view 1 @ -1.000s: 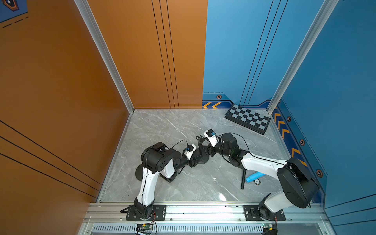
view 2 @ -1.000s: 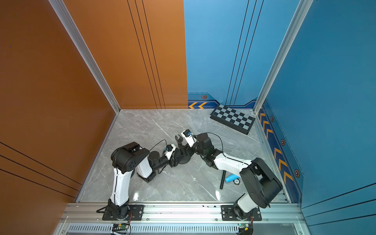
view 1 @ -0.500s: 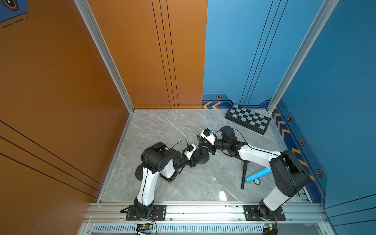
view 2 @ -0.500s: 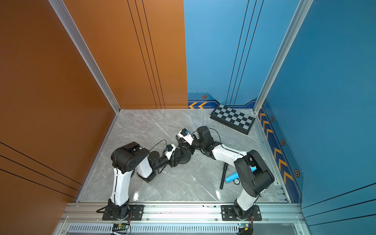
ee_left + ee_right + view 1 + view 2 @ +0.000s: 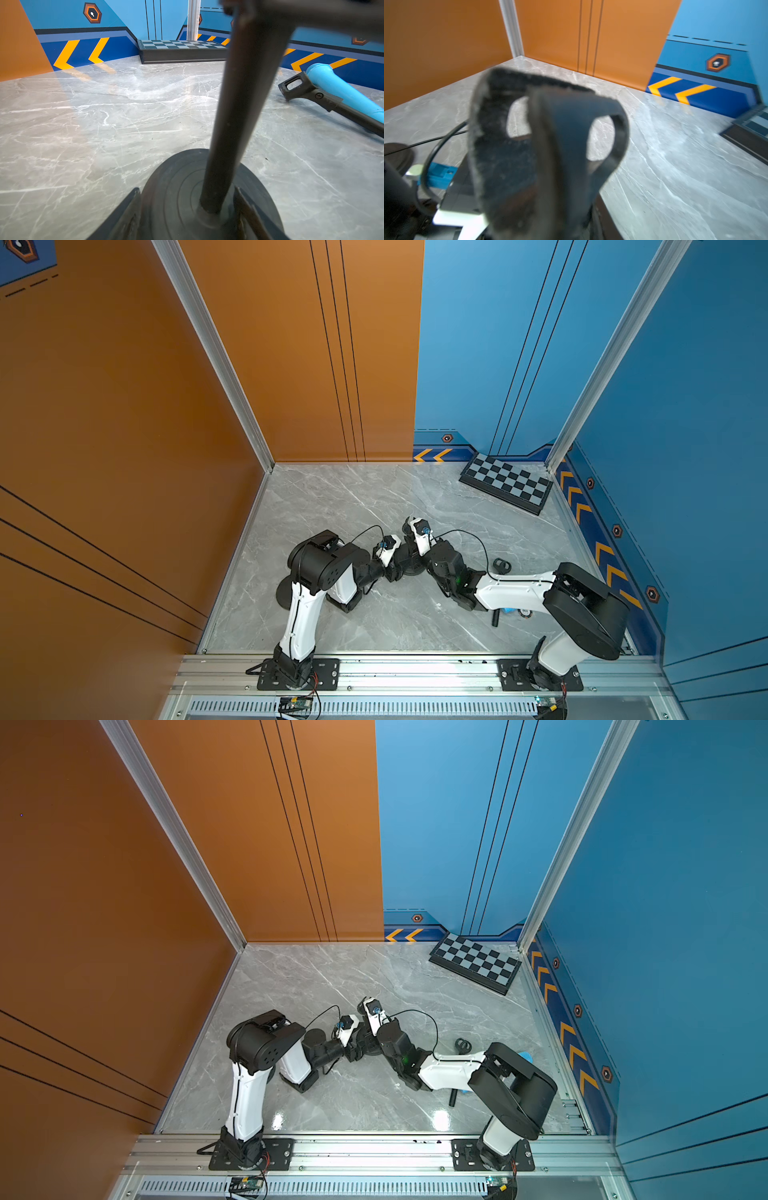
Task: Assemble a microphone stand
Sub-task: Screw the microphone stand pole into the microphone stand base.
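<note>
Supporting surface: grey marbled table (image 5: pixel 332 510); bearings below are read in the top views from its middle, with 12 o'clock at the far wall.
Right arm (image 5: pixel 515 593): mounted at 5 o'clock; reaches in to the middle of the table.
Left arm (image 5: pixel 299 614): mounted at 7 o'clock; folded, with its wrist aimed toward 3 o'clock.
Chessboard (image 5: pixel 507 483): lies flat in the far corner at 2 o'clock, well apart from both arms.
Black rod (image 5: pixel 324 99): lies flat at 4 o'clock, largely under the right arm in both top views; its looped end points to 12 o'clock.
Round base (image 5: pixel 176 197): flat on the table at the middle, between the two wrists.
Pole (image 5: pixel 239 104): rises from the centre of the round base; its top end is blurred in the left wrist view.
Blue microphone (image 5: pixel 336 87): lies at 4 o'clock just beside the black rod, on its 3 o'clock side.
Left gripper (image 5: pixel 187 188): low over the round base. The jaws are spread. One of the fingers (image 5: pixel 133 207) is at the rim and the other is over the top face, with the foot of the pole between them. Whether they bear on the base cannot be told.
Right gripper (image 5: pixel 410 540): at the top of the pole, aimed toward 11 o'clock. The jaws are nearly shut on the clip (image 5: pixel 550 145).
Clip: black, U-shaped with openings, blurred, directly before the right wrist camera.
</note>
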Controlling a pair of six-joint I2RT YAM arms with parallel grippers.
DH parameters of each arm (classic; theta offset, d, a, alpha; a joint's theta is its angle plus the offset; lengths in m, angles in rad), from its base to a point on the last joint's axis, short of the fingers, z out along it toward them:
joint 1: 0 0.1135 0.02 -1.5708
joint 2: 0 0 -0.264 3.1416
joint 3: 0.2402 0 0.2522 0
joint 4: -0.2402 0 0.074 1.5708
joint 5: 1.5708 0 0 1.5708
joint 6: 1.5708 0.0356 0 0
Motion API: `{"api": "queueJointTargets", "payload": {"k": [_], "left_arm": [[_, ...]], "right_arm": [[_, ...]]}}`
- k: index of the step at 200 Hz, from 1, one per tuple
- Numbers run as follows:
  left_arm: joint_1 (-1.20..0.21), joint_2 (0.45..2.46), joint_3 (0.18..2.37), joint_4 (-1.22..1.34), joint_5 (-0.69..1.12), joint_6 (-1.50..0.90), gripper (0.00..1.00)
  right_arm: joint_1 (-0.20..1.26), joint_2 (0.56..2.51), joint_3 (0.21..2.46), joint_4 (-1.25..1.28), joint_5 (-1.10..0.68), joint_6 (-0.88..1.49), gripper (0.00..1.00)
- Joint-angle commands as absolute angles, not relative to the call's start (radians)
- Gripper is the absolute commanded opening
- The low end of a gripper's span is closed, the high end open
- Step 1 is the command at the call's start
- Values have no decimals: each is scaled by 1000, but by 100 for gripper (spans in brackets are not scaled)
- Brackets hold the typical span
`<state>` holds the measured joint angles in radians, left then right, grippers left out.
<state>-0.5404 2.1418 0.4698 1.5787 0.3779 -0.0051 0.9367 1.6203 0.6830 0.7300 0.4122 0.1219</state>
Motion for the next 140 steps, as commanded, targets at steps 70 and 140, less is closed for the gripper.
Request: {"api": "queueJointTargets", "payload": {"k": [70, 140], "left_arm": [[-548, 2200, 439, 1410, 354, 39, 71], [-546, 2209, 440, 1410, 347, 44, 71]], "right_arm": [[710, 1536, 747, 501, -292, -42, 56], [597, 1602, 854, 405, -500, -89, 47]]}}
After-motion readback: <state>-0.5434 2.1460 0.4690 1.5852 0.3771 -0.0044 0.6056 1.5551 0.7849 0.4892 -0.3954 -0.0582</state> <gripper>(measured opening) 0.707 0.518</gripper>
